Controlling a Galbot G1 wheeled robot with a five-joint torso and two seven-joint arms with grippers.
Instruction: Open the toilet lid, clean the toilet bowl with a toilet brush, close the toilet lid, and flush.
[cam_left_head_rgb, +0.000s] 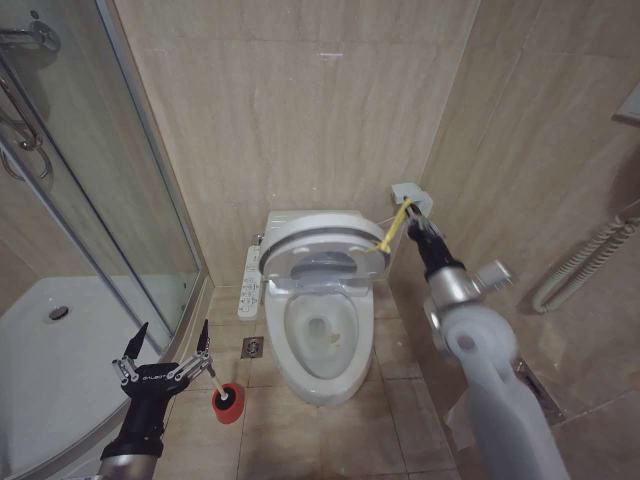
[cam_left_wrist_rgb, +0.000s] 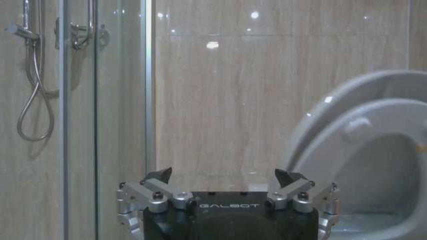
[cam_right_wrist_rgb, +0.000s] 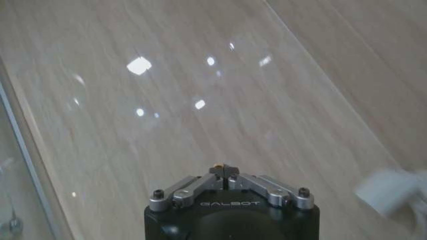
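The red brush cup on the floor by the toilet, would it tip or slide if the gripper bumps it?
Probably both. The red brush cup looks small and light, so a nudge from the open left gripper just above it could skid it across the glossy floor tiles. The thin handle leaning out of it likely adds leverage for tipping.

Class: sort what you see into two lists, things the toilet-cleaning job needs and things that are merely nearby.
Job:
toilet lid, raised by its yellow strap
toilet bowl
red brush holder
right gripper, shut on the strap
left gripper, open above the holder

Nearby:
shower enclosure
floor drain
control panel
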